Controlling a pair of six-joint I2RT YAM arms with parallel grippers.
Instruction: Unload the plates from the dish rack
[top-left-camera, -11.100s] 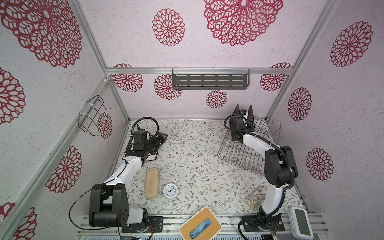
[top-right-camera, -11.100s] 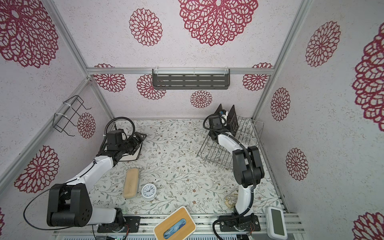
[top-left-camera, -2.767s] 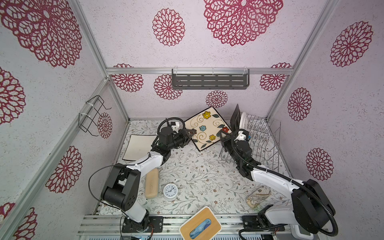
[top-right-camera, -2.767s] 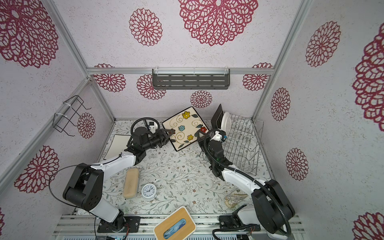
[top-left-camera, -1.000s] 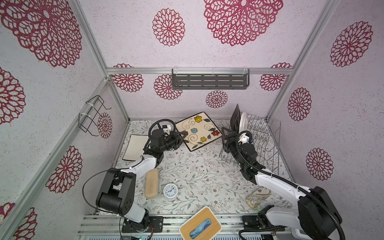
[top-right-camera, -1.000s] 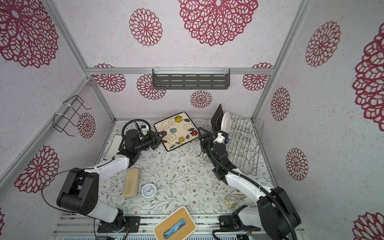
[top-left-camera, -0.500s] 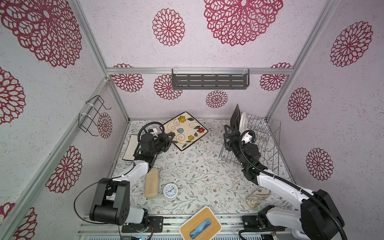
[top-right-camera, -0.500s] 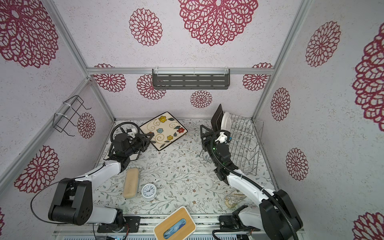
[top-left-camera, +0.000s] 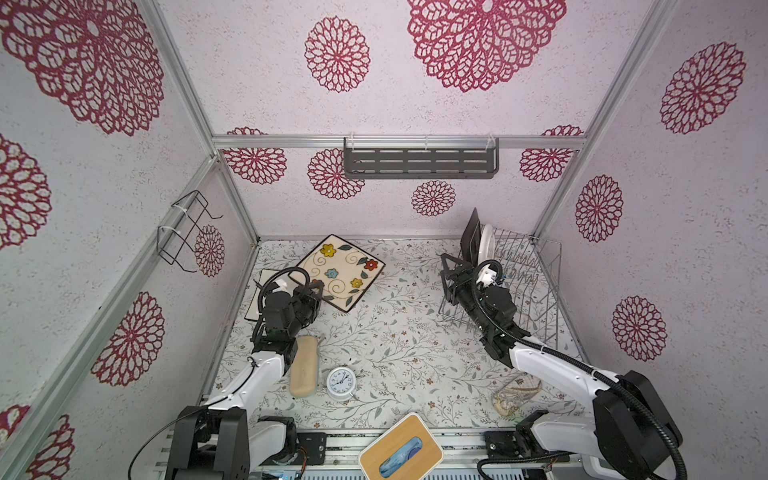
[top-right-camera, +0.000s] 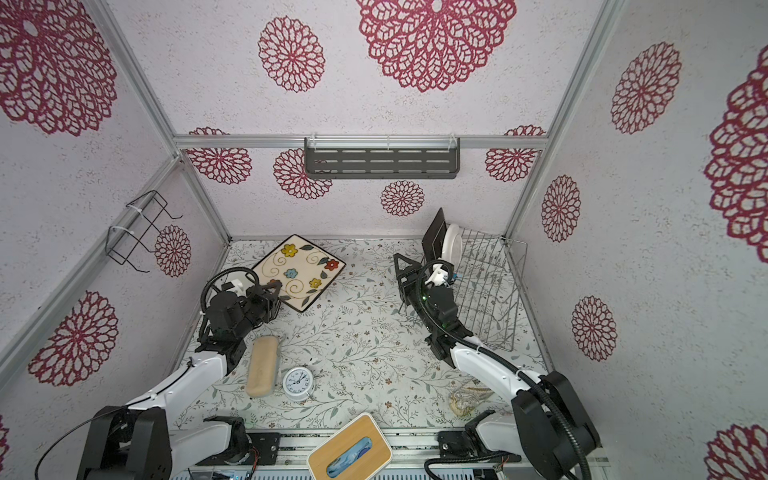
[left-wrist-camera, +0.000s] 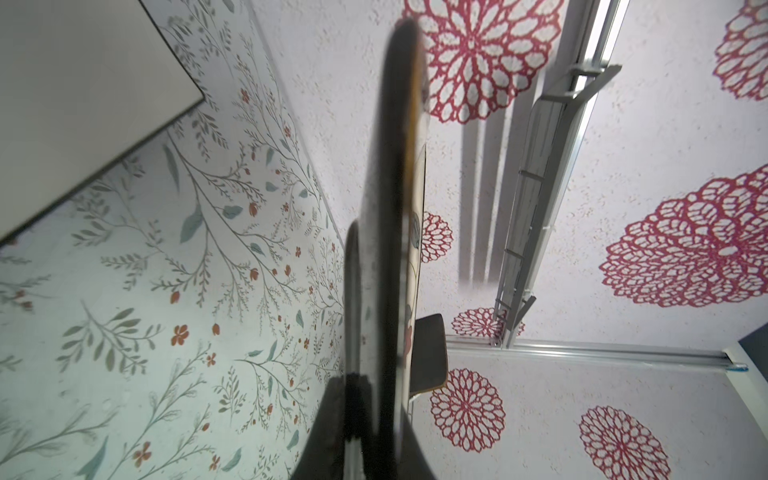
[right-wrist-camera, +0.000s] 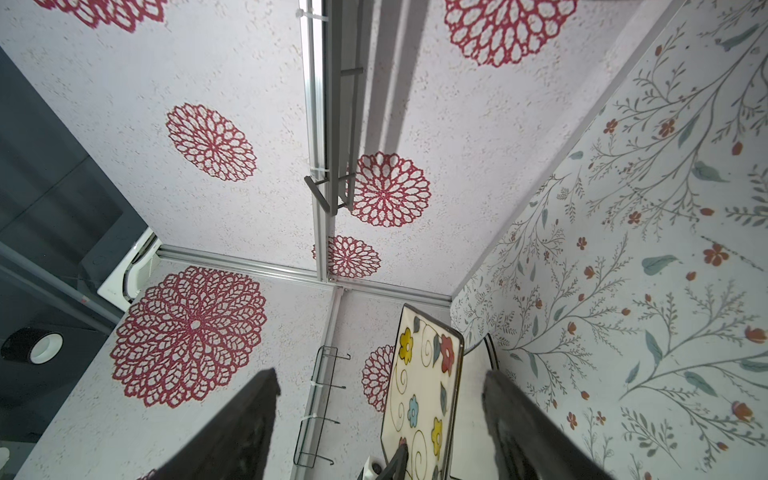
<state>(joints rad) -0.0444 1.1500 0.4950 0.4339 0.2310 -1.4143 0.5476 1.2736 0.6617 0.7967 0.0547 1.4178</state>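
Left gripper (top-left-camera: 315, 286) is clamped on the near left edge of the flowered plate (top-left-camera: 338, 272), which hangs tilted over the worktop's (top-left-camera: 395, 345) back left corner; both top views agree. A white plate (top-left-camera: 258, 291) lies flat by the left edge, just beside that gripper. It is probably your set-down spot.

Right gripper (top-right-camera: 400, 270) hovers empty with its jaws apart at the dish rack's (top-right-camera: 490, 291) left side. Dark plate (top-right-camera: 434, 235) and round plate (top-right-camera: 453, 245) stand on edge at the rack's far end, beyond it. Your right arm is the nearer one.

Left wrist view: the flowered plate (left-wrist-camera: 390, 208) runs edge-on out from the fingers (left-wrist-camera: 332, 436), with the white plate (left-wrist-camera: 83, 83) flat nearby.

Right wrist view: the fingers (right-wrist-camera: 249, 424) are spread wide with nothing between them.
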